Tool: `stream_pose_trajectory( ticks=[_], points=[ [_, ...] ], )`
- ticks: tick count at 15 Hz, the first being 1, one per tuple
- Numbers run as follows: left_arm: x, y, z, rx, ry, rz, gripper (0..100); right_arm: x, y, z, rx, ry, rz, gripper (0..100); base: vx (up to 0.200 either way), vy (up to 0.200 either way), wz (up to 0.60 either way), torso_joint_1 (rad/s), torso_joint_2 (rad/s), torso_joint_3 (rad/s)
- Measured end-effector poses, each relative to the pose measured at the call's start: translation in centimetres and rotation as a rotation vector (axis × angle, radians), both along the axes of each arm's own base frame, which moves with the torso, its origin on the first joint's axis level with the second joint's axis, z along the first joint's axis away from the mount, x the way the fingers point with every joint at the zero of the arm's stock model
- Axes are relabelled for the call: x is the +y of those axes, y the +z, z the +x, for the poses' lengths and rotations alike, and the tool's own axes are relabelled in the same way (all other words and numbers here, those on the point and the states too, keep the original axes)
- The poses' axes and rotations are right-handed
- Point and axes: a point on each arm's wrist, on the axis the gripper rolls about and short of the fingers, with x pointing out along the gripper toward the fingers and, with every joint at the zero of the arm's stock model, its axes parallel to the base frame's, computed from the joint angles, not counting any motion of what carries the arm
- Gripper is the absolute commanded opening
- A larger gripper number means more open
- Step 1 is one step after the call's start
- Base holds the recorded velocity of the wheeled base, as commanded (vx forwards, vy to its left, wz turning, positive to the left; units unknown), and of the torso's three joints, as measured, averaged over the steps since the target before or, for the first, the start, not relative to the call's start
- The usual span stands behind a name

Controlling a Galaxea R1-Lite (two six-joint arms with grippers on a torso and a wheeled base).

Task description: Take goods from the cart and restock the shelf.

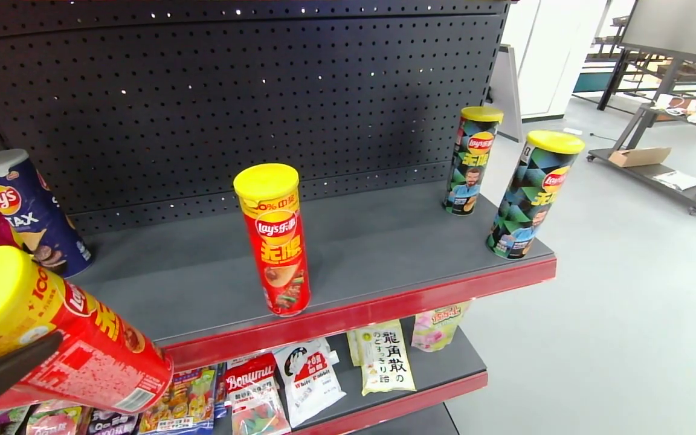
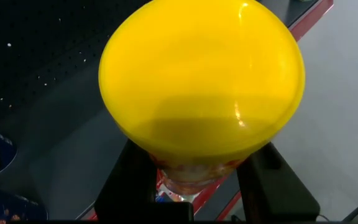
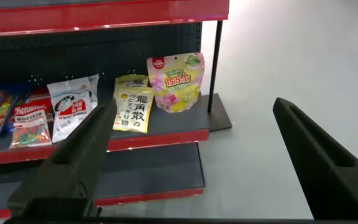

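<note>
Holding the red chip can (image 1: 64, 338) by its body, the left gripper (image 2: 197, 186) has its two dark fingers clamped on either side just below the yellow lid (image 2: 201, 81). In the head view the can sits tilted at the left end of the shelf (image 1: 384, 241), in front of and below its red front lip (image 1: 384, 305), not yet over the grey board. The right gripper (image 3: 194, 104) hangs with its fingers spread wide and nothing between them, facing the snack bags (image 3: 132, 102) on the lower shelf (image 3: 166, 134). The main risk, as I judge it, is the tilt: set down leaning, the tall narrow can would likely tip and roll off the front. A low approach could catch its base on the lip. The blue can (image 1: 28, 211) stands close on the left and the standing red can (image 1: 275, 241) sits near the front edge, so a wide swing of can or arm could topple either one. The two green-patterned cans (image 1: 472, 160) at the right end are well apart and look safe. A smooth cylinder held near its top might also slip in the fingers.
</note>
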Motion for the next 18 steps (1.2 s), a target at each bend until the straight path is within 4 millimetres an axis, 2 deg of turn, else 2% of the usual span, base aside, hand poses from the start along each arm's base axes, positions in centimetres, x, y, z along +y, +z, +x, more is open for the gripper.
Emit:
stream_pose_trajectory(
  ticks=[6,10,14,18],
  points=[
    [0.0,0.2,1.3,0.007,0.016,-0.019,0,0.0,0.0,0.0,-0.009,0.008,0.012,100,0.0,0.0,0.0,0.0,0.0,0.0],
    [0.2,0.3,3.7,0.022,0.057,-0.019,0,0.0,0.0,-0.1,-0.01,0.009,0.012,100,0.0,0.0,0.0,0.0,0.0,0.0],
    [0.4,0.3,7.9,0.004,0.1,-0.016,0,0.0,0.0,0.0,-0.01,0.008,0.012,100,0.0,0.0,0.0,0.0,0.0,0.0],
    [0.6,0.7,13.6,-0.048,0.12,-0.036,0,0.0,0.0,0.0,-0.01,0.008,0.012,100,0.0,0.0,0.0,0.0,0.0,0.0]
  ],
)
